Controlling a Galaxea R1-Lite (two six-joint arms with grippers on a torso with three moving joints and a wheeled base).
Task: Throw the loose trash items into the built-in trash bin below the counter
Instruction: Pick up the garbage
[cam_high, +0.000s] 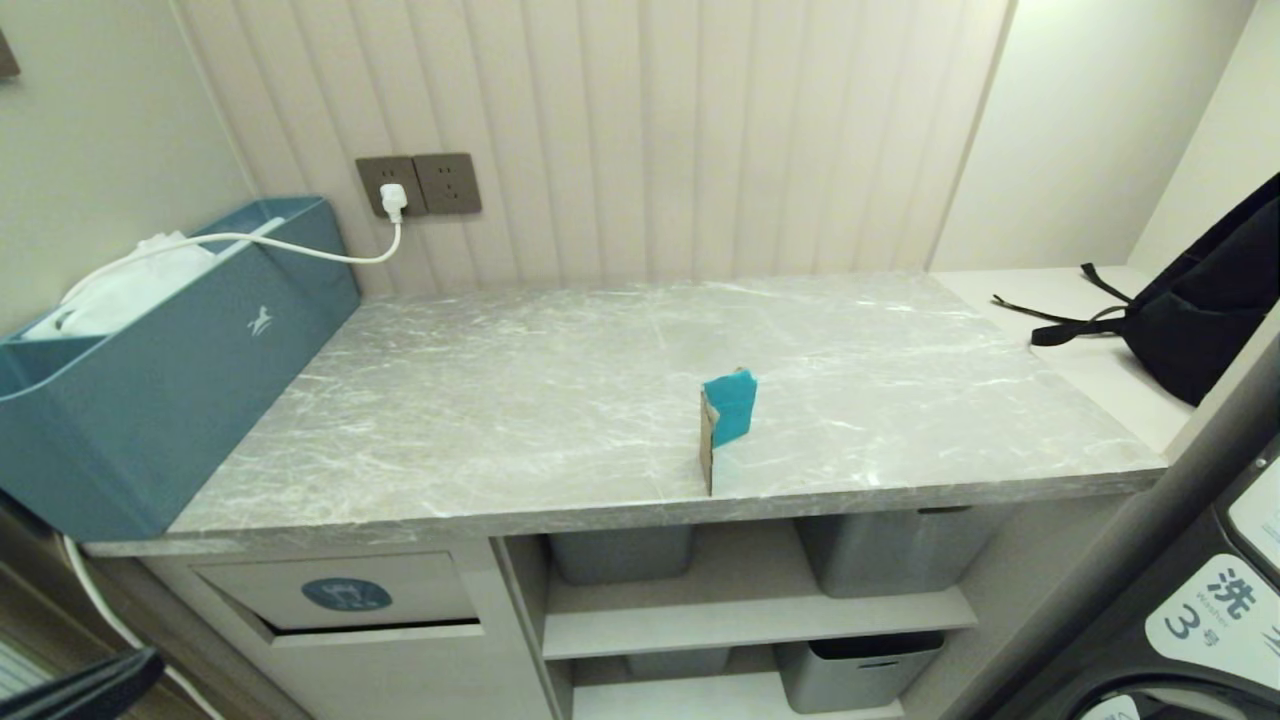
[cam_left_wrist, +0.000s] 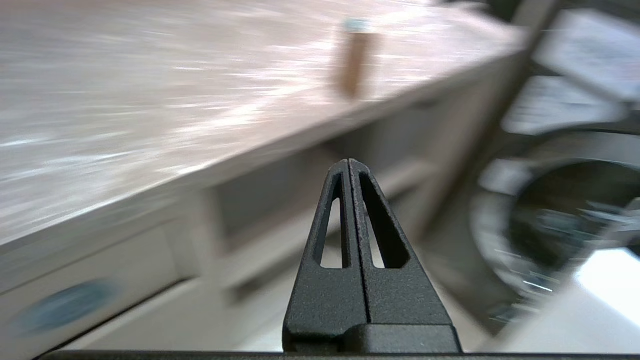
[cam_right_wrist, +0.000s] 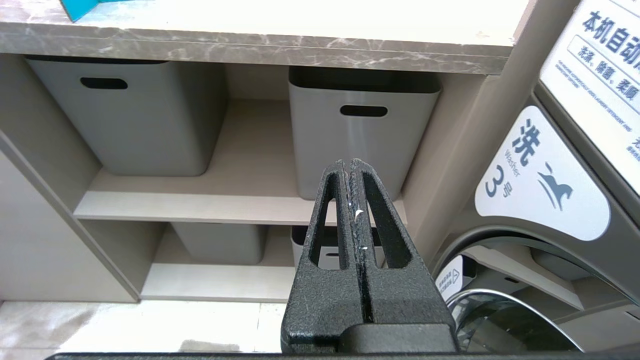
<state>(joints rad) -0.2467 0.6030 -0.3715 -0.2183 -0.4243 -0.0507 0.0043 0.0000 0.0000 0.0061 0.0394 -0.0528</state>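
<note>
One loose trash item, a folded teal-and-brown cardboard piece (cam_high: 727, 420), stands upright on the grey marble counter (cam_high: 480, 420) close to its front edge. The left wrist view shows it blurred (cam_left_wrist: 354, 60), and the right wrist view catches only a teal corner (cam_right_wrist: 80, 7). The built-in trash bin (cam_high: 340, 590) is a beige flap with a round blue sticker under the counter's left end. My left gripper (cam_left_wrist: 348, 162) is shut and empty, in front of the cabinet, above counter height; its dark arm (cam_high: 90, 685) shows at the head view's lower left corner. My right gripper (cam_right_wrist: 350, 162) is shut and empty, facing the open shelves.
A large blue-grey box (cam_high: 150, 380) fills the counter's left end, with a white cable running to a wall socket (cam_high: 395, 200). A black backpack (cam_high: 1200, 300) lies at the far right. Grey storage bins (cam_right_wrist: 360, 125) sit on the shelves. A washing machine (cam_high: 1200, 600) stands on the right.
</note>
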